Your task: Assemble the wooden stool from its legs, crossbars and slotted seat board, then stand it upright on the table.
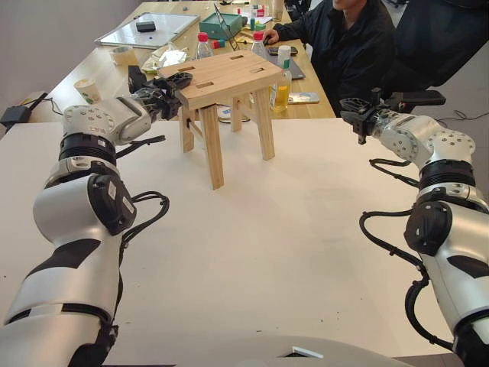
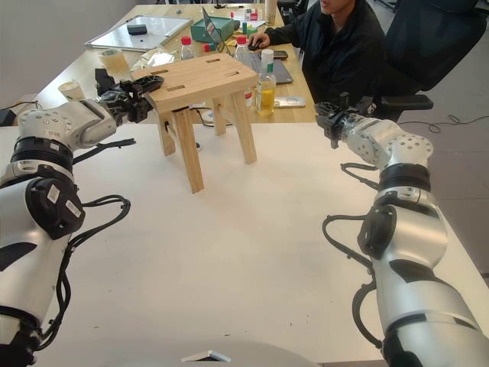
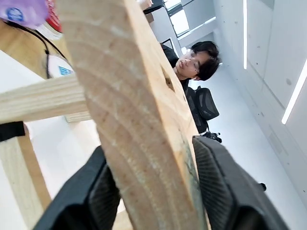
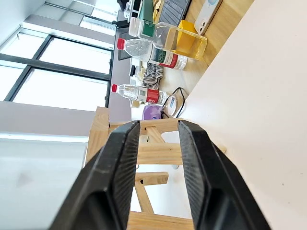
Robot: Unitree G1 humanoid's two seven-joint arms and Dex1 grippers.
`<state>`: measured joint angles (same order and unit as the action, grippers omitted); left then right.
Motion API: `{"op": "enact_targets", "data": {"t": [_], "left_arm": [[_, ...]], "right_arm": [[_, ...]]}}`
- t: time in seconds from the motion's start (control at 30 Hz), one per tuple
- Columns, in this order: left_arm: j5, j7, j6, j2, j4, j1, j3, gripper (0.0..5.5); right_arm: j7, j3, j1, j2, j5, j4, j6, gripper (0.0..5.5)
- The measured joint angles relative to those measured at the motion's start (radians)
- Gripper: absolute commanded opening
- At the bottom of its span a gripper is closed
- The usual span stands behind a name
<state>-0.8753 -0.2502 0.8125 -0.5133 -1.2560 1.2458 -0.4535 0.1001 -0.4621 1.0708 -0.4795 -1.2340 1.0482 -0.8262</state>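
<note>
White tabletop (image 1: pixel 290 229) spreads across the near scene, with a cluttered wooden desk (image 1: pixel 92 73) butting against its far edge. On the far left-centre of the white surface stands the wooden stool (image 1: pixel 221 99), fully put together and upright. Its legs appear planted on the table, though whether all four bear weight cannot be told. The slotted seat board (image 1: pixel 229 73) lies flat on top, its long axis running left to right.

The left gripper (image 1: pixel 174 86) is clamped on the board's left end, one finger (image 3: pixel 220 191) against each face of the plank. The right gripper (image 2: pixel 330 116) hangs well apart to the right of the stool with its jaws spread and nothing between them, facing toward the stool.

By the look of it, assembly is finished. The next move turns on the left arm: letting go should draw back leftward along the board's long axis, so the stool is not dragged or tipped.
</note>
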Motion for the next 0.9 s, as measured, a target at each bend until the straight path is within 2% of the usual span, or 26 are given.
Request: {"op": "enact_targets", "data": {"t": [0.2, 0.3, 0.37, 0.5, 0.57, 0.63, 0.67, 0.83, 0.9], "left_arm": [[0.024, -0.079, 0.058, -0.011, 0.012, 0.001, -0.065, 4.1], [0.04, -0.102, 0.143, -0.052, 0.064, 0.002, -0.069, 4.65], [0.063, -0.095, 0.142, -0.059, 0.132, -0.01, -0.062, 4.68], [0.247, -0.059, -0.126, -0.056, 0.499, -0.226, 0.028, 4.68], [0.293, -0.026, -0.206, -0.039, 0.699, -0.388, 0.038, 4.68], [0.304, 0.001, -0.232, -0.001, 0.785, -0.473, 0.032, 4.68], [0.344, 0.025, -0.304, 0.013, 0.824, -0.504, 0.045, 4.68], [0.592, 0.133, -0.823, 0.121, 0.976, -0.696, 0.097, 4.68], [0.66, 0.155, -0.961, 0.203, 1.034, -0.757, 0.16, 4.68]], "right_arm": [[-0.047, -0.074, -0.02, -0.002, 0.058, -0.08, -0.06, 3.37], [-0.05, -0.13, -0.097, -0.004, 0.052, -0.221, -0.116, 3.97], [-0.055, -0.146, -0.169, 0.001, 0.054, -0.365, -0.115, 4.18], [-0.169, -0.037, -0.409, 0.007, 0.243, -0.771, 0.091, 4.18], [-0.206, 0.023, -0.577, 0.088, 0.339, -0.934, 0.2, 4.18], [-0.212, 0.054, -0.64, 0.155, 0.362, -0.982, 0.219, 4.18], [-0.228, 0.071, -0.642, 0.155, 0.382, -1.007, 0.246, 4.18], [-0.282, 0.18, -0.698, 0.169, 0.623, -1.08, 0.499, 4.18], [-0.292, 0.235, -0.746, 0.234, 0.737, -1.077, 0.643, 4.18]]}}
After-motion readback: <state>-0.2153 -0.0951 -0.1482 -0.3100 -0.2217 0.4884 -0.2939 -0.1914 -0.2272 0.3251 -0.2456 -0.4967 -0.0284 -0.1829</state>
